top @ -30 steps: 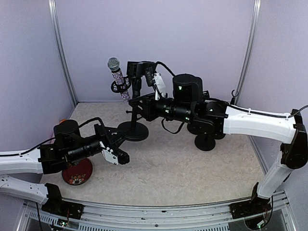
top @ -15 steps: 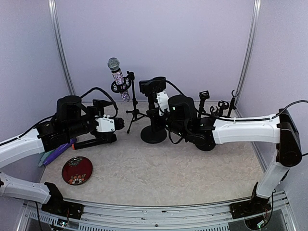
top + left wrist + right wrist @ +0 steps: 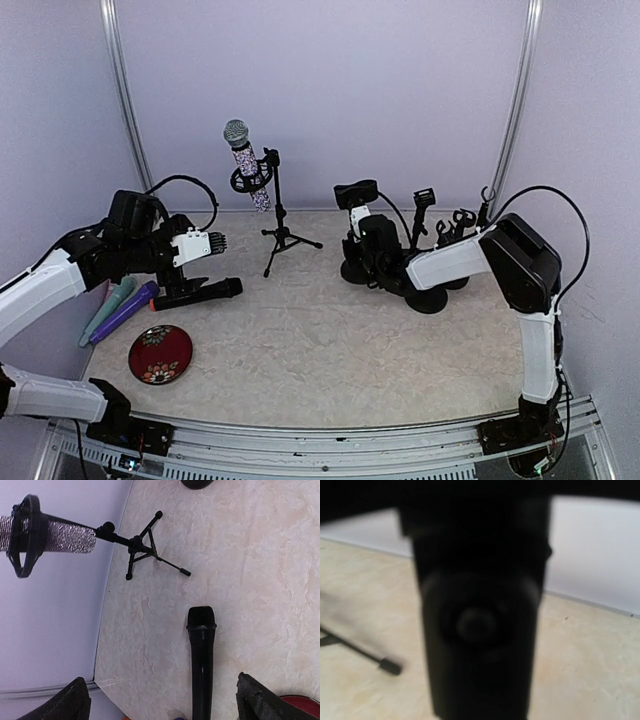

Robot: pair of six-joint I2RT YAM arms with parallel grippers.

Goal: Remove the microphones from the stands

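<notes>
The microphone (image 3: 243,160) has a glittery body and a grey mesh head. It sits tilted in the ring clip of a small black tripod stand (image 3: 278,215) at the back. The left wrist view shows that microphone (image 3: 65,536) and stand (image 3: 137,547) ahead. My left gripper (image 3: 205,243) hangs open to the left of the stand, apart from it; its fingertips (image 3: 75,702) are wide apart. My right gripper (image 3: 358,225) is at a round-based stand (image 3: 355,268) to the right. A blurred black post (image 3: 480,625) fills the right wrist view and hides the jaws.
A black microphone (image 3: 200,291) lies on the table below my left gripper, also in the left wrist view (image 3: 201,660). Purple (image 3: 128,306) and teal (image 3: 103,312) microphones lie at the left, near a red plate (image 3: 160,353). More black stands (image 3: 440,270) crowd the right back.
My left gripper has opened and drawn back to the left, and the black microphone now lies on the table. The right arm has moved the round-based stand to the right.
</notes>
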